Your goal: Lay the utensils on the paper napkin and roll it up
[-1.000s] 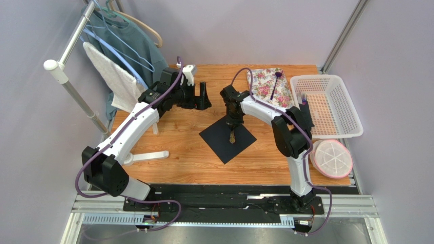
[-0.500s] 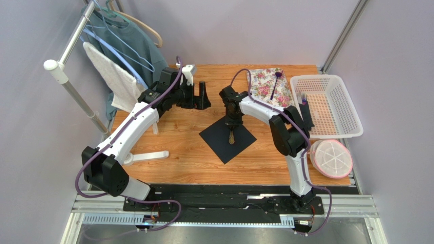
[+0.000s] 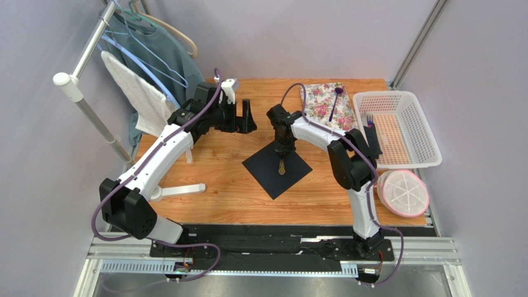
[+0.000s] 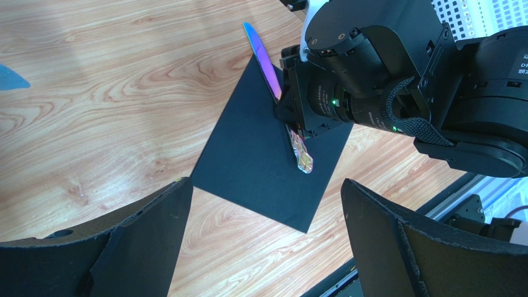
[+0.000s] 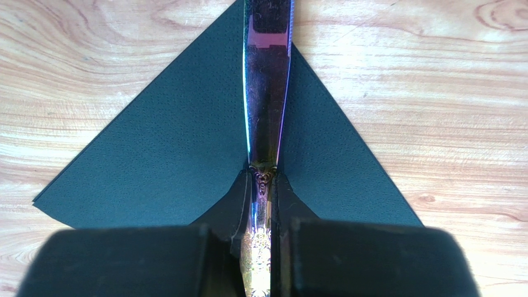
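The black paper napkin (image 3: 272, 173) lies as a diamond mid-table. My right gripper (image 3: 283, 150) is shut on a glossy purple knife (image 3: 282, 165) and holds it low along the napkin's diagonal. In the right wrist view the fingers (image 5: 234, 199) clamp the knife's handle and its blade (image 5: 266, 93) reaches past the napkin (image 5: 167, 161) corner. I cannot tell whether the knife touches the paper. My left gripper (image 3: 249, 117) is open and empty, beyond the napkin's far left side; its view shows the napkin (image 4: 248, 167) and the knife (image 4: 263, 59). A purple spoon (image 3: 335, 102) lies on the floral mat (image 3: 319, 105). A purple fork (image 3: 370, 119) is in the basket.
A white mesh basket (image 3: 406, 130) stands at the right. A pink-rimmed round container (image 3: 403, 192) sits near the right front. A clothes rack with hangers and cloth (image 3: 139, 68) stands at the far left, its white foot (image 3: 176, 189) on the table.
The right arm's elbow has shifted slightly left. The knife, the napkin and the left gripper stay where they were.
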Tool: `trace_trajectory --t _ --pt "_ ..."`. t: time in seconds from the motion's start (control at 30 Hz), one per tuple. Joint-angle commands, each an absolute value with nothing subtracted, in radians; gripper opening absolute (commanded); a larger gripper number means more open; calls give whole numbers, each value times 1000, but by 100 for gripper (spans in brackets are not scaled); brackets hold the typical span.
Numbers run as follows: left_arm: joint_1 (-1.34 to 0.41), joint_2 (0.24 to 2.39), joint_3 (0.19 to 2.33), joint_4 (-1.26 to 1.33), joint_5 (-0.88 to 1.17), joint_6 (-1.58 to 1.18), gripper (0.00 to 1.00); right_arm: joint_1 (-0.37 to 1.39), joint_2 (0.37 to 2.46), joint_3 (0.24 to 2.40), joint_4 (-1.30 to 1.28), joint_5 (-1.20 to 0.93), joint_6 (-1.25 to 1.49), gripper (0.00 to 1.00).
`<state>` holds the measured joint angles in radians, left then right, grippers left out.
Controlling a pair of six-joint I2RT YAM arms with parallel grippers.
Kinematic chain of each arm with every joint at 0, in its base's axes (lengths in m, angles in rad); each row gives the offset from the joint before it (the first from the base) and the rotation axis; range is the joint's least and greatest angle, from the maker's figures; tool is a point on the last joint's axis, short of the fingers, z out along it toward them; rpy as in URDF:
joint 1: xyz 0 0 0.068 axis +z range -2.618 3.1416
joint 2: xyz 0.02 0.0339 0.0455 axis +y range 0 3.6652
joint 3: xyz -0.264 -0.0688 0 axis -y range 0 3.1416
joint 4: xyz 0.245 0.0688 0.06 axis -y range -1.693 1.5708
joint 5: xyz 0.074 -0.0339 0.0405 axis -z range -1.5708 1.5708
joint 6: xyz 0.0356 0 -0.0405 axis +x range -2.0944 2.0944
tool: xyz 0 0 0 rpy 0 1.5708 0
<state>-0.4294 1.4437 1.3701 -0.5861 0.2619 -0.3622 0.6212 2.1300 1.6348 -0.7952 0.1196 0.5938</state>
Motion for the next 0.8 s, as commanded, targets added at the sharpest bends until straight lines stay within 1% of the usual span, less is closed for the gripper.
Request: trace_trajectory --t 0.0,0.1,0.2,0.27,0.3,0.33,0.6,0.7,0.77 --pt "-423 1431 1385 -557 278 -379 99 630 2072 1632 -778 146 615 3" --pt "-423 1433 1387 -557 276 -377 99 630 2089 1635 -781 138 614 4" --pt "-422 1433 1387 -560 276 -376 99 632 2097 1634 -782 132 615 8" --pt "-422 1436 1387 -560 276 -376 99 630 2106 1637 -782 127 617 19" --pt "-420 1437 1387 -560 278 -376 99 630 2108 1638 -784 123 617 23" --pt "-420 1440 1387 -560 276 -376 99 630 2111 1640 -788 121 620 25" --pt "-413 1450 1388 -561 288 -379 99 632 2129 1649 -802 112 617 29" --pt "-413 1447 1390 -561 288 -377 99 630 2126 1672 -818 104 606 33" --pt "-413 1447 1391 -563 294 -373 99 627 2111 1690 -825 101 600 39"
